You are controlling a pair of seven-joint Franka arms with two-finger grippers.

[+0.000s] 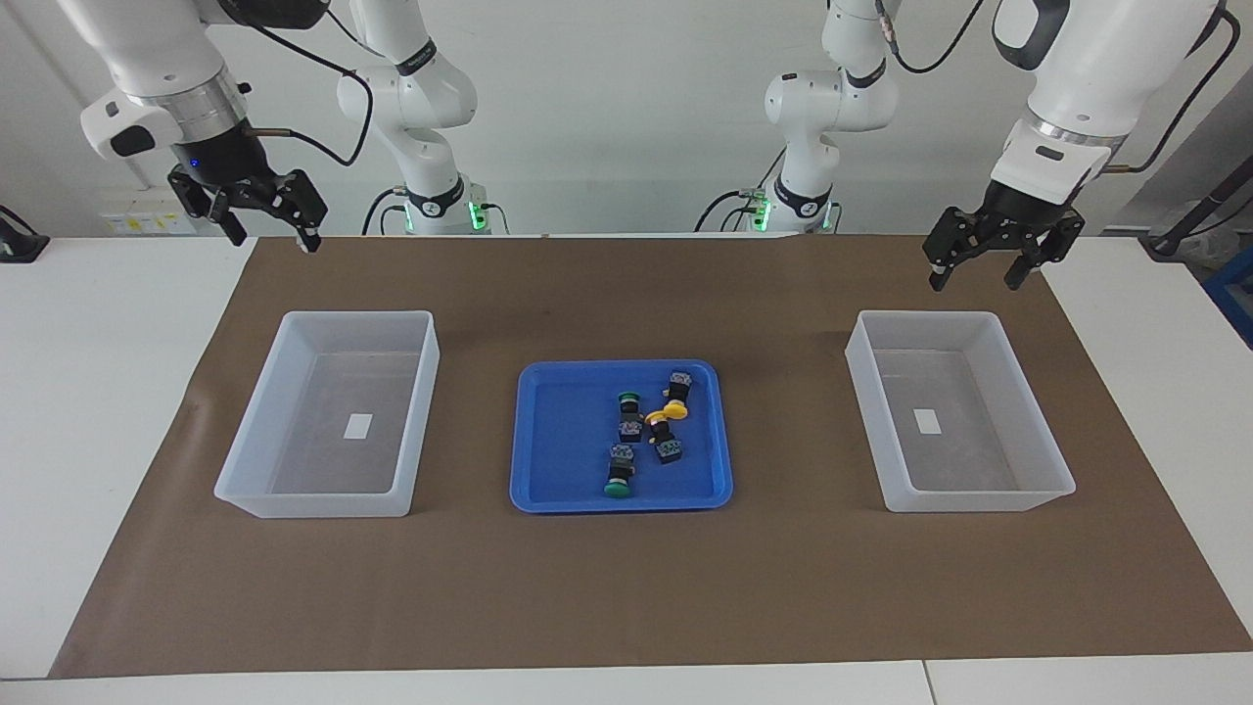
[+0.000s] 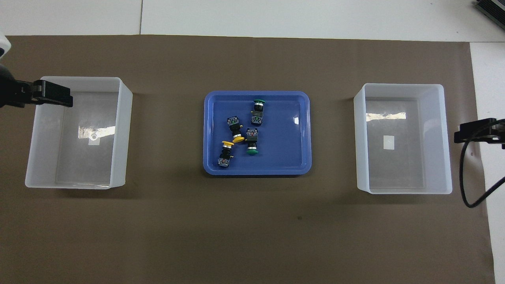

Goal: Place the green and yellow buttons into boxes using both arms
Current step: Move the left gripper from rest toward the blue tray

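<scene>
I hold my left gripper (image 1: pixel 979 266) and right gripper (image 1: pixel 266 220) raised, fingers apart, each over the counter by its empty box; all four buttons (image 1: pixel 651 426) lie clustered in the blue tray (image 1: pixel 548 431) between, awaiting pickup.

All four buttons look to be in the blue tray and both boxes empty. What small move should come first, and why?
Probably bring the left gripper, open and raised near its box, over the blue tray and above the yellow button lying nearest the robots and toward that arm's end. It lies at the cluster's edge, though its cap is close to the other yellow button. The right gripper waits, open.
</scene>
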